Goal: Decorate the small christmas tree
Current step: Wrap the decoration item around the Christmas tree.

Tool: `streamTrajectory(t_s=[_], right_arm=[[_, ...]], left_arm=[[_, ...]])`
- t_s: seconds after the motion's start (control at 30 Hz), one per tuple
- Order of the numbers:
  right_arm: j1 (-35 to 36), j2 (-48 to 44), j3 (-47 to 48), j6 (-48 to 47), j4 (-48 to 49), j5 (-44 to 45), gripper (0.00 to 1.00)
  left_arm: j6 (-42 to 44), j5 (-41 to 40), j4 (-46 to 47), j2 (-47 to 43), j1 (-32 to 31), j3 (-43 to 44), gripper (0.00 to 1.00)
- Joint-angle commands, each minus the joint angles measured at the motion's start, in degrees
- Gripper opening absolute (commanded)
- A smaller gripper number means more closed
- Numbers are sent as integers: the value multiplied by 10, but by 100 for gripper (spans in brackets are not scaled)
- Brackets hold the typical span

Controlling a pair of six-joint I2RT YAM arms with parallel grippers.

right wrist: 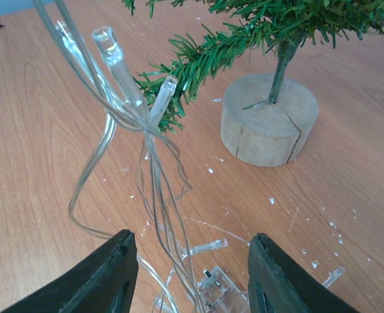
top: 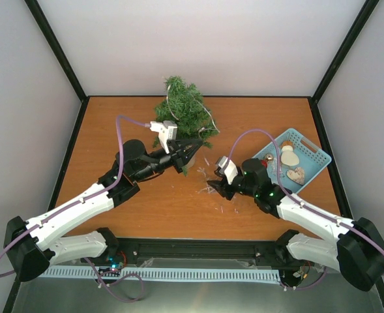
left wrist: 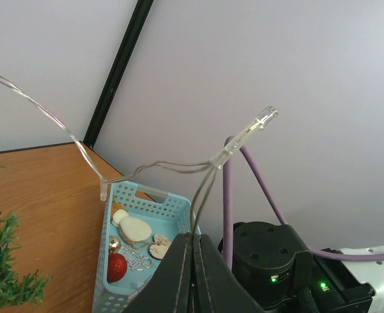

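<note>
The small christmas tree (top: 185, 107) stands on a round wooden base (right wrist: 270, 120) at the back middle of the table. A clear light string (right wrist: 152, 163) runs from the tree down to a loose tangle on the table (top: 208, 190). My left gripper (top: 190, 151) is beside the tree's lower right and is shut on two strands of that string (left wrist: 205, 189); a clear bulb (left wrist: 257, 124) sticks up above its tips. My right gripper (right wrist: 192, 244) hovers open over the tangle. Strands and a clear switch box (right wrist: 214, 287) lie between its fingers (right wrist: 113, 267), untouched.
A light blue basket (top: 314, 151) sits at the right and holds a red ball (left wrist: 117, 266), a wooden heart (top: 296, 175) and pale ornaments. Small white flecks litter the wood near the tree's base. Dark-framed walls enclose the table.
</note>
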Motion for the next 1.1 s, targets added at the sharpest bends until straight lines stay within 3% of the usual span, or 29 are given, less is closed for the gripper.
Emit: streamTrajectory(t_s=[0.0,0.37,0.57,0.87,1.07], right_arm=[[6,2,7,-26,42,4,48],[7,50,31,-69,35,-10,45],[7,-1,24,-71,42,4,4],[9,-58,16,-80,14,-36,3],[10,-93,23,-13,-31,32,3]], left_arm=[[-6,-1,7,-3,5,22,1],[-8,-4,11,0,6,21,1],[-1,-14,7,0,5,17,1],[13,-34,5,10,5,8,1],[27,-59,-15,5,5,10,1]])
